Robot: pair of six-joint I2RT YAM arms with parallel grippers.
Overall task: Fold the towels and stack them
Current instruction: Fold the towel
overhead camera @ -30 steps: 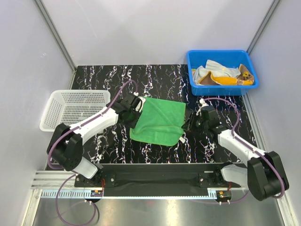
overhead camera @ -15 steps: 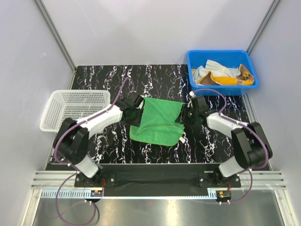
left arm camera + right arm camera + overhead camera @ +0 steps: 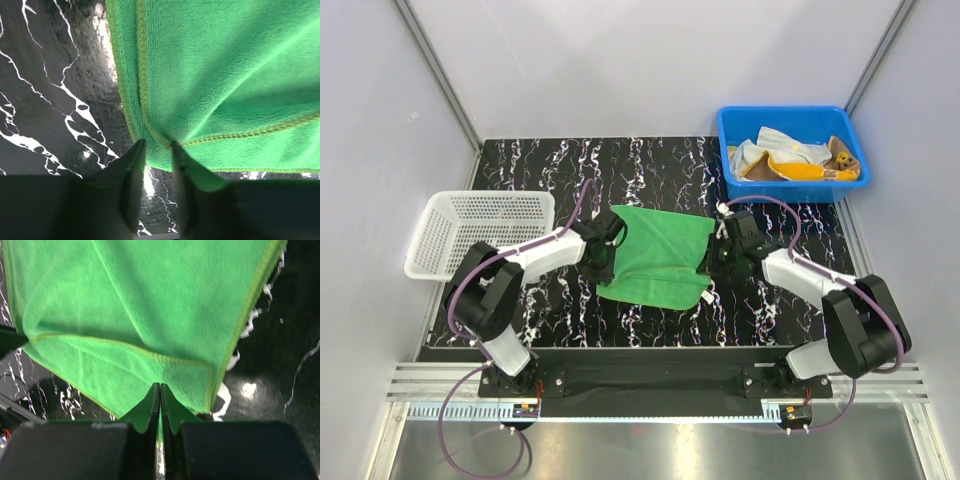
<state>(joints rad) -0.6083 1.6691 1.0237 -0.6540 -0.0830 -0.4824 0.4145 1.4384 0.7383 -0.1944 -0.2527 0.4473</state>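
A plain green towel (image 3: 660,255) lies folded in the middle of the black marbled table. My left gripper (image 3: 607,258) is at its left edge. In the left wrist view its jaws (image 3: 157,145) stand a little apart, open, with the corner of the green towel (image 3: 225,65) between the tips. My right gripper (image 3: 711,262) is at the towel's right edge. In the right wrist view it (image 3: 160,386) is shut on nothing, above the green towel (image 3: 125,305). More towels, a white one (image 3: 775,150) and an orange-yellow one (image 3: 810,170), lie bunched in the blue bin.
The blue bin (image 3: 724,140) stands at the back right of the table. A white mesh basket (image 3: 470,230) sits on the table's left side. Grey walls close in the back and both sides.
The right gripper has swung in to the towel's right edge and shut above it. The left gripper has slid down the towel's left edge.
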